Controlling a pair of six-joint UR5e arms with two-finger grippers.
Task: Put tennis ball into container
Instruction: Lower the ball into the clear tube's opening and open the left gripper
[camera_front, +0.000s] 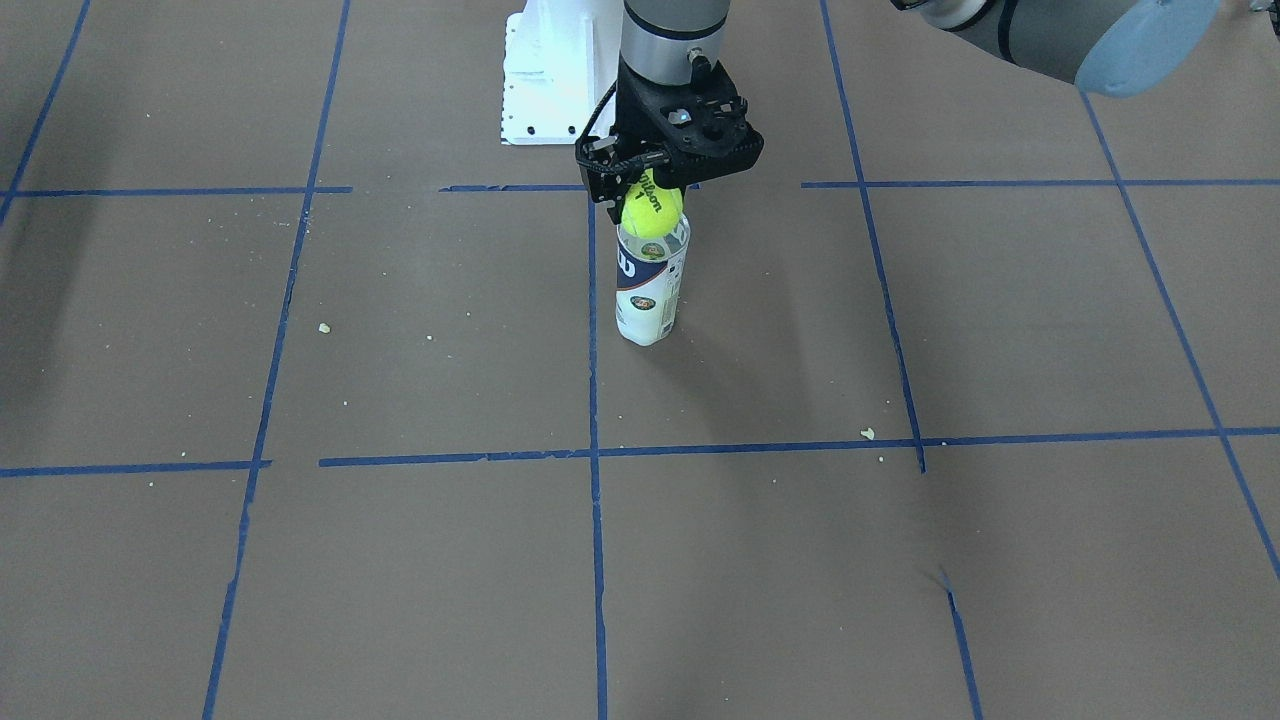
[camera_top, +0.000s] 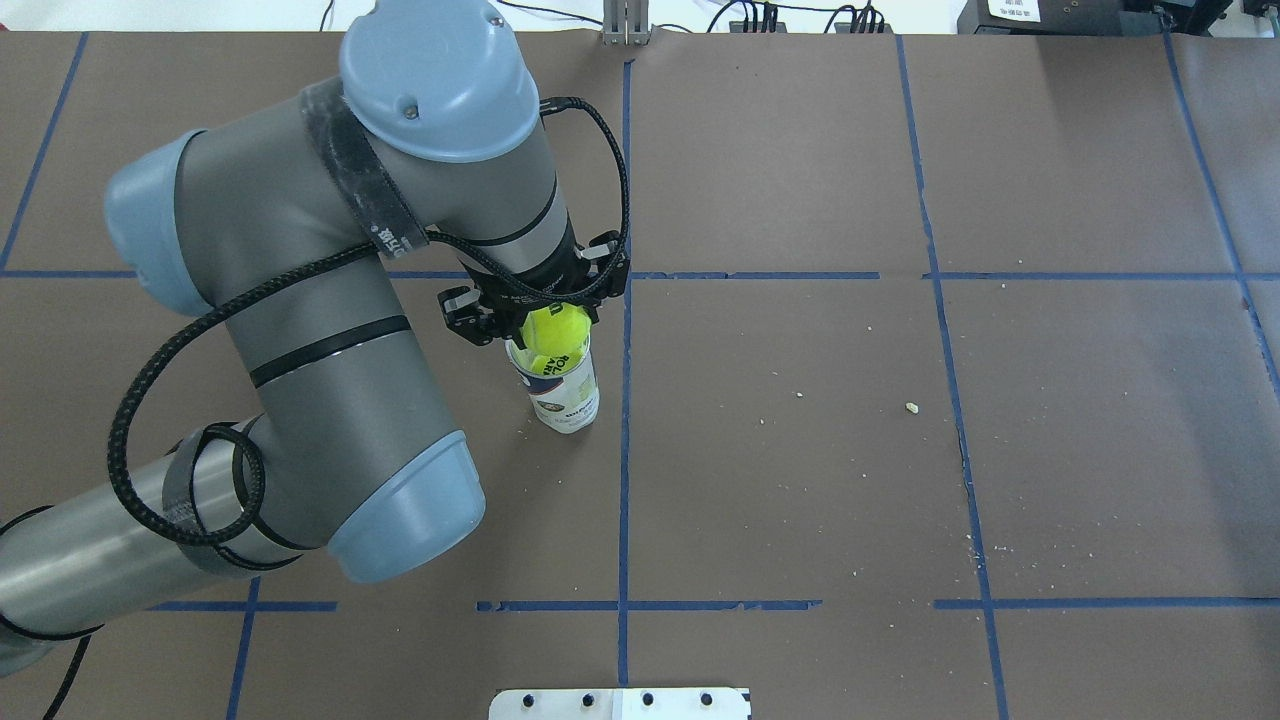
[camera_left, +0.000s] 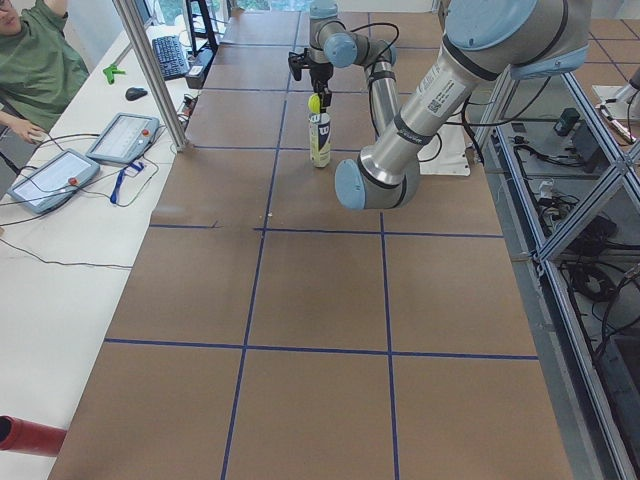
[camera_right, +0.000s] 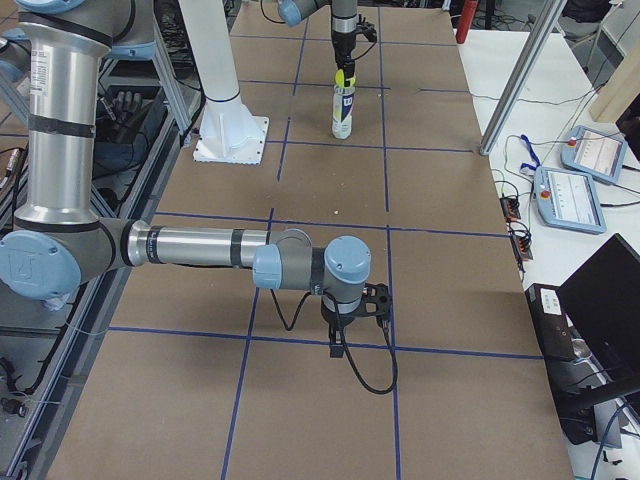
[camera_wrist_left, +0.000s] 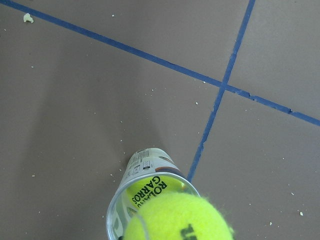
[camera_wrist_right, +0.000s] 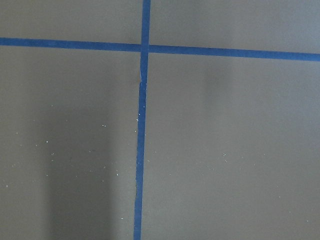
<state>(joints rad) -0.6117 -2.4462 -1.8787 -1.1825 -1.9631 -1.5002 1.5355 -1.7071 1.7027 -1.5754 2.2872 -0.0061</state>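
Exterior front-facing view shows my left gripper (camera_front: 650, 195) releasing the tennis ball (camera_front: 652, 210) at the mouth of the upright container (camera_front: 648, 295), on a brown table (camera_front: 400, 330) with blue tape lines (camera_front: 594, 400) (my right gripper (camera_right: 357, 310): I cannot tell).

In the left wrist view, the bottom edge of the frame cut off the lower half of the tennis ball (camera_wrist_left: 177, 220) and the near rim of the container (camera_wrist_left: 150, 165). Seen from overhead, the arm's wrist hid most of the left tool (camera_top: 545, 305). Low in the right-side view, the right tool (camera_right: 355, 318) was too small to judge its jaws.
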